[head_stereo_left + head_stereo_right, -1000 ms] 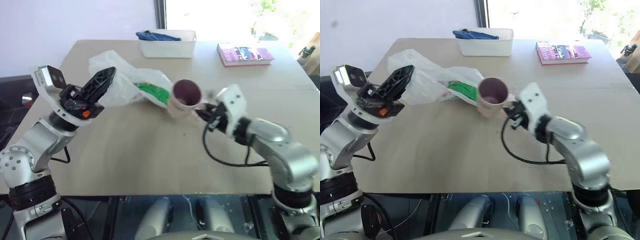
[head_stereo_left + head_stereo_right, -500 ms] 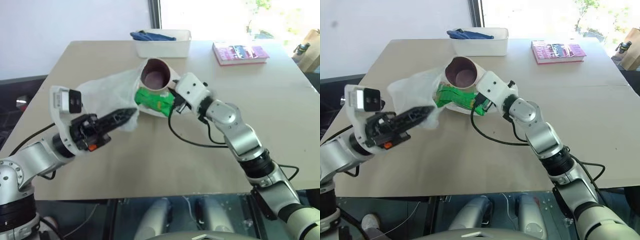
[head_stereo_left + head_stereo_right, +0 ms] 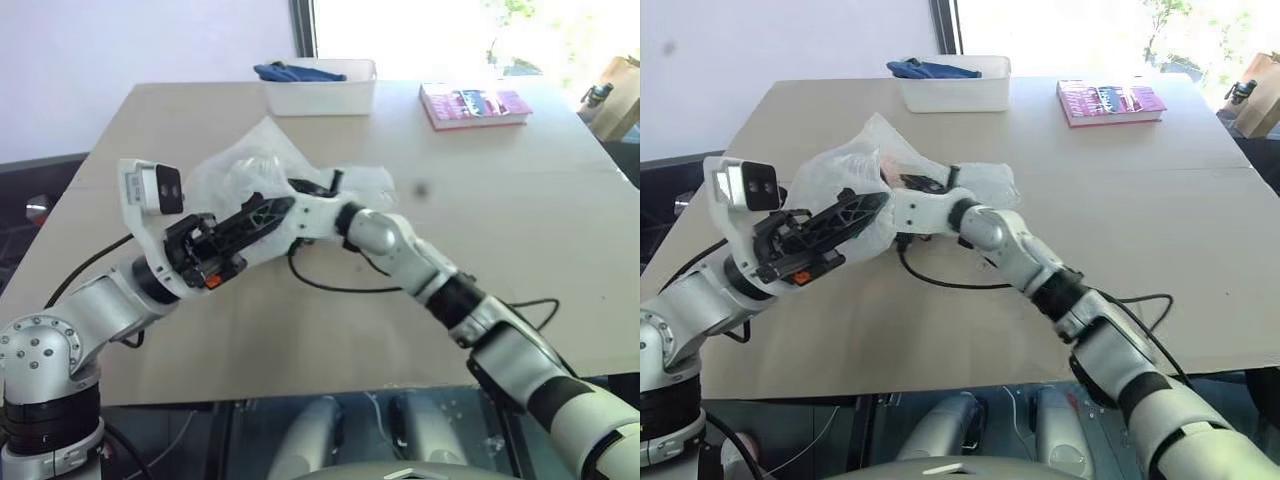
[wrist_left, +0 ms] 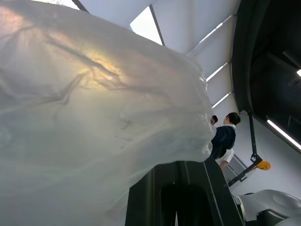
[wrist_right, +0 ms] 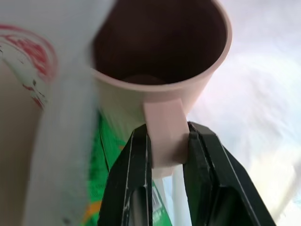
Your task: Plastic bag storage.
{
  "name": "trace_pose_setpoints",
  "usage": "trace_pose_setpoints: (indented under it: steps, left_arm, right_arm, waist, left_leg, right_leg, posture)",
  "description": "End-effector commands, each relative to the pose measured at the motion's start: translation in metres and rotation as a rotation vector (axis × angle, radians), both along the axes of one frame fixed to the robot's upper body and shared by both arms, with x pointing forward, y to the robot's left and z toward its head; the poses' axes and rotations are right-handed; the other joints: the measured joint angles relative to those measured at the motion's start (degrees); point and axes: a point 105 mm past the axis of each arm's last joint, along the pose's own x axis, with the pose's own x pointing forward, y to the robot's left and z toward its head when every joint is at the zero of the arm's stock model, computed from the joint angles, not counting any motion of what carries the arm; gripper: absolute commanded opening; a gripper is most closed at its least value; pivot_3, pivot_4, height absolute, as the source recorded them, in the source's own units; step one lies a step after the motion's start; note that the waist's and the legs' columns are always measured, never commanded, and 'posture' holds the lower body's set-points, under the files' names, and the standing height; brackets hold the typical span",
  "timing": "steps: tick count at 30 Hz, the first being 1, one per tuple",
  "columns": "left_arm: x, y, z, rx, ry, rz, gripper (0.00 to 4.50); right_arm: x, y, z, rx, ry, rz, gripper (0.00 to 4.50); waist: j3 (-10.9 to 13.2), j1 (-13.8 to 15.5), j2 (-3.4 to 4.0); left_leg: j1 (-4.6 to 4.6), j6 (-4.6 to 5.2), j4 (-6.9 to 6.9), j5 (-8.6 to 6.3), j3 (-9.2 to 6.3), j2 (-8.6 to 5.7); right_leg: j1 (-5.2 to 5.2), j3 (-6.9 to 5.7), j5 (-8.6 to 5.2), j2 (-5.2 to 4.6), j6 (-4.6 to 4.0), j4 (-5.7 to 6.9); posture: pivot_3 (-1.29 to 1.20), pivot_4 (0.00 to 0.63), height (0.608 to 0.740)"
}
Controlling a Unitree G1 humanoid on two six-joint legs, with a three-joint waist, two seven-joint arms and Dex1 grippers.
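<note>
The plastic bag [image 3: 235, 170], thin and translucent white, bulges up at the table's left middle. My left gripper [image 3: 285, 205] is shut on the bag's near edge and holds it up; in the left wrist view the bag [image 4: 94, 117] drapes over the black fingers [image 4: 183, 193]. My right arm [image 3: 385, 240] reaches from the right into the bag's mouth, which hides its hand. Inside, the right gripper [image 5: 165, 134] is shut on the handle of a pink cup [image 5: 117, 101]. The cup lies level, with a green snack packet [image 5: 101, 188] next to it.
A white bin [image 3: 320, 95] holding a blue item [image 3: 295, 72] stands at the table's far edge. A pink book [image 3: 470, 105] lies at the far right. The tan table [image 3: 500, 220] is bare on its right half. A person [image 4: 223, 139] stands far off.
My right arm has swung left and carried the pink cup into the bag's mouth. Bag film now covers the cup and green packet. The left gripper has shifted slightly right, still holding the bag.
</note>
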Motion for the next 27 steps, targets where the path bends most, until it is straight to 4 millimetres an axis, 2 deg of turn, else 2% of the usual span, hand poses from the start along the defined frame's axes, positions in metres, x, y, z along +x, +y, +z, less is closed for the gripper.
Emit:
trace_pose_setpoints:
  steps: [1, 2, 5, 6, 10, 16, 19, 21, 23, 27]
  left_arm:
    - [-0.003, 0.001, 0.009, -0.040, -0.036, 0.028, 0.00]
    - [-0.002, 0.002, 0.009, -0.050, -0.034, 0.042, 0.00]
    - [-0.001, 0.003, 0.009, -0.064, -0.031, 0.058, 0.00]
    - [0.000, 0.004, 0.009, -0.073, -0.030, 0.069, 0.00]
    - [0.006, 0.007, 0.011, -0.110, -0.023, 0.104, 0.00]
    - [0.010, 0.010, 0.012, -0.129, -0.015, 0.123, 0.00]
    - [0.010, 0.010, 0.011, -0.127, -0.010, 0.125, 0.00]
    - [0.010, 0.010, 0.010, -0.125, -0.008, 0.120, 0.00]
    - [0.010, 0.008, 0.010, -0.120, -0.007, 0.111, 0.00]
    - [0.009, 0.005, 0.010, -0.115, -0.008, 0.095, 0.00]
  right_arm:
    - [-0.013, 0.009, 0.010, 0.033, -0.033, 0.126, 1.76]
    - [-0.011, 0.005, 0.015, 0.050, -0.048, 0.122, 2.35]
    - [-0.007, -0.008, 0.018, 0.051, -0.061, 0.107, 3.58]
    - [-0.005, -0.020, 0.017, 0.038, -0.051, 0.097, 4.02]
    - [-0.004, -0.066, 0.026, 0.018, -0.052, 0.036, 4.02]
    - [-0.025, -0.111, 0.037, 0.119, 0.163, -0.040, 4.02]
    - [-0.034, -0.131, 0.043, 0.154, 0.213, -0.097, 4.02]
    - [-0.028, -0.142, 0.046, 0.200, 0.250, -0.186, 4.02]
    - [-0.012, -0.153, 0.043, 0.266, 0.321, -0.300, 4.02]
    - [0.024, -0.163, 0.022, 0.294, 0.426, -0.461, 4.02]
  waist:
    - [0.00, 0.04, -0.01]
    - [0.00, 0.05, 0.00]
    - [0.00, 0.12, -0.01]
    - [0.00, 0.17, -0.01]
    - [0.00, 0.95, -0.01]
    - [0.00, 0.93, -0.01]
    - [0.00, 1.30, -0.01]
    - [0.00, 1.24, -0.01]
    - [-0.01, 1.26, -0.02]
    - [-0.01, 1.21, -0.02]
  left_leg:
    - [0.00, 0.00, 0.00, 0.00, -0.05, 0.00]
    - [0.00, 0.00, 0.00, 0.00, -0.06, 0.00]
    - [0.00, 0.00, 0.02, 0.00, -0.07, -0.02]
    - [0.00, 0.00, 0.03, 0.00, -0.09, -0.02]
    - [-0.01, 0.00, 0.06, 0.00, -0.12, -0.02]
    - [0.00, 0.00, 0.05, 0.00, -0.08, 0.07]
    - [0.00, 0.00, 0.06, 0.00, -0.08, 0.07]
    - [0.00, 0.01, 0.11, -0.01, -0.06, 0.04]
    - [0.00, 0.00, 0.11, -0.01, -0.05, 0.04]
    - [0.03, -0.04, 0.11, 0.02, -0.06, 0.05]
  right_leg:
    - [0.01, -0.04, 0.00, 0.00, 0.00, -0.05]
    - [0.01, -0.06, 0.00, 0.00, 0.00, -0.06]
    - [0.01, -0.07, 0.00, 0.00, 0.00, -0.04]
    - [0.01, -0.07, 0.00, 0.01, 0.00, -0.02]
    - [0.03, -0.09, 0.00, 0.01, 0.00, -0.02]
    - [0.06, -0.03, -0.02, 0.06, -0.02, 0.02]
    - [0.07, -0.04, -0.02, 0.04, -0.03, 0.01]
    - [0.11, -0.04, -0.01, 0.01, -0.02, 0.01]
    - [0.11, -0.03, -0.01, 0.01, -0.02, 0.04]
    - [0.11, -0.06, 0.04, 0.01, -0.10, 0.07]
  posture:
    - [0.00, 0.150, 0.740]
    - [0.00, 0.150, 0.740]
    - [0.00, 0.150, 0.740]
    - [0.00, 0.150, 0.740]
    - [0.00, 0.150, 0.740]
    - [0.00, 0.150, 0.740]
    - [0.00, 0.150, 0.740]
    - [0.00, 0.150, 0.740]
    - [0.00, 0.150, 0.740]
    - [0.00, 0.150, 0.740]
